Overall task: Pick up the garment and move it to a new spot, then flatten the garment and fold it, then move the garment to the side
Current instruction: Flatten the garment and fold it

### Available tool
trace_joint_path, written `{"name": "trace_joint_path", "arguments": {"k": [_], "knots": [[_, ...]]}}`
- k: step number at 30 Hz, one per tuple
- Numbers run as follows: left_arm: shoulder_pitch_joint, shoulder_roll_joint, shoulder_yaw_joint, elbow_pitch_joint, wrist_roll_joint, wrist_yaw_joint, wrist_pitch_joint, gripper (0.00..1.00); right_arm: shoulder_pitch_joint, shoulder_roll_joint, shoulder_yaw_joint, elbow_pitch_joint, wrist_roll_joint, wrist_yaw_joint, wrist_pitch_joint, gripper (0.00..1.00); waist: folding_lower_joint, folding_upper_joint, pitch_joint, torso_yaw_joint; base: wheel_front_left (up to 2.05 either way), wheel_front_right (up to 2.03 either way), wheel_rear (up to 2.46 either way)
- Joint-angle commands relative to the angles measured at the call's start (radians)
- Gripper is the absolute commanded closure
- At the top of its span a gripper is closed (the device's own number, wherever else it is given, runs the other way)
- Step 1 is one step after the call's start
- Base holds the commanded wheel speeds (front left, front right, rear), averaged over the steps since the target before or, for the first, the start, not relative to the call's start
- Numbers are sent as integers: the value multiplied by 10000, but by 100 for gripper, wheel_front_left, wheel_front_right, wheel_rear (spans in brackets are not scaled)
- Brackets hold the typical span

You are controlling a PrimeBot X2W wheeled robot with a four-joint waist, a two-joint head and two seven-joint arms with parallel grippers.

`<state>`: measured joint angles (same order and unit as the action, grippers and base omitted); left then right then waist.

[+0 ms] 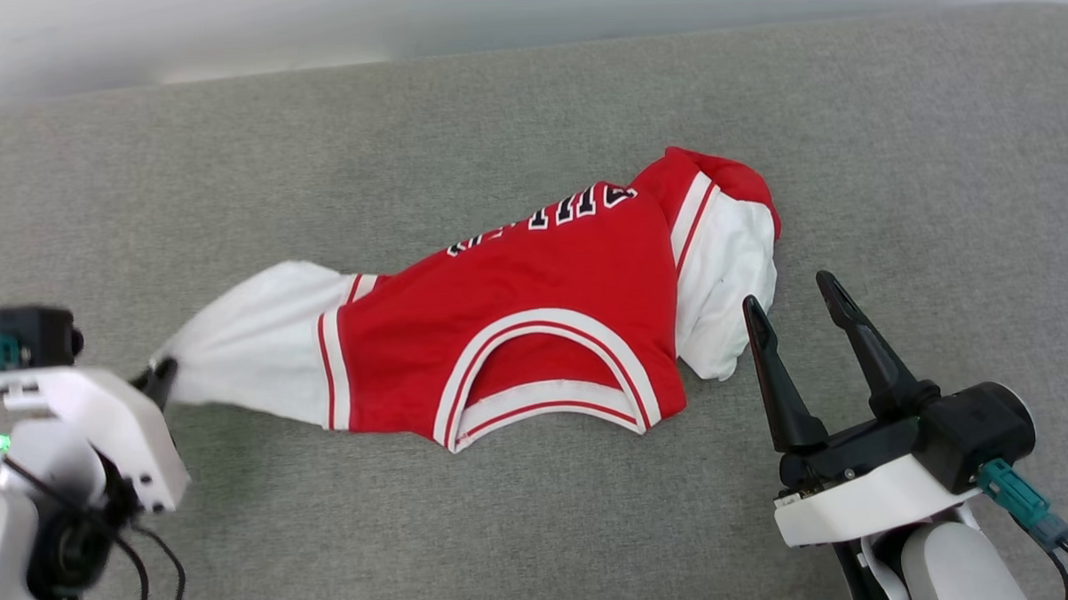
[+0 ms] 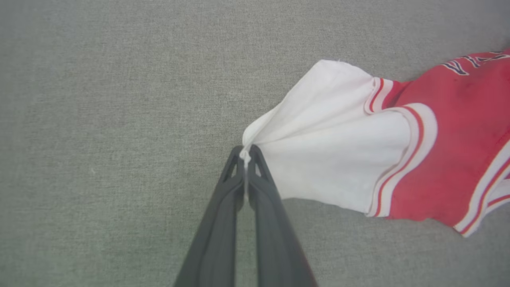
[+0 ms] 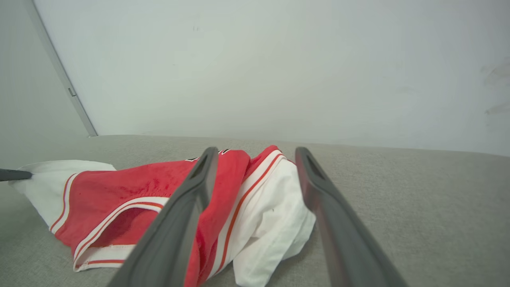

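garment: one red jersey T-shirt (image 1: 517, 318), crumpled at mid grey surface (image 1: 507, 532), two white sleeves, one at each end | left gripper (image 2: 247, 153): one, closed tight, pinching the tip of the sleeve on the robot's left | right gripper (image 1: 790, 293): one, two fingers spread wide, holding nothing, just beside the other sleeve
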<state>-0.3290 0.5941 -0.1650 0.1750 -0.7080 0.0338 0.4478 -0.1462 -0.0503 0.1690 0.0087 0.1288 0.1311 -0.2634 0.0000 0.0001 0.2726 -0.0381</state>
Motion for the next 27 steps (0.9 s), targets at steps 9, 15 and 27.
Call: {"name": "trace_joint_path", "arguments": {"k": [9, 15, 27], "knots": [[1589, -420, -67, -895, 480, -99, -2031, 0, 272, 1, -46, 317, -145, -7, -20, 0, 0, -1, -409, 306, 0, 0, 0], [1684, -1000, -190, -1511, 1463, -334, -4937, 0, 388, 1, -236, 317, -246, -7, -20, 0, 0, -1, -816, 458, 0, 0, 0], [2724, -2457, 28, -2881, 3298, -502, -7145, 0, 850, 1, -616, 284, -439, -7, -20, 0, 0, -1, -1503, 624, 0, 0, 0]]}}
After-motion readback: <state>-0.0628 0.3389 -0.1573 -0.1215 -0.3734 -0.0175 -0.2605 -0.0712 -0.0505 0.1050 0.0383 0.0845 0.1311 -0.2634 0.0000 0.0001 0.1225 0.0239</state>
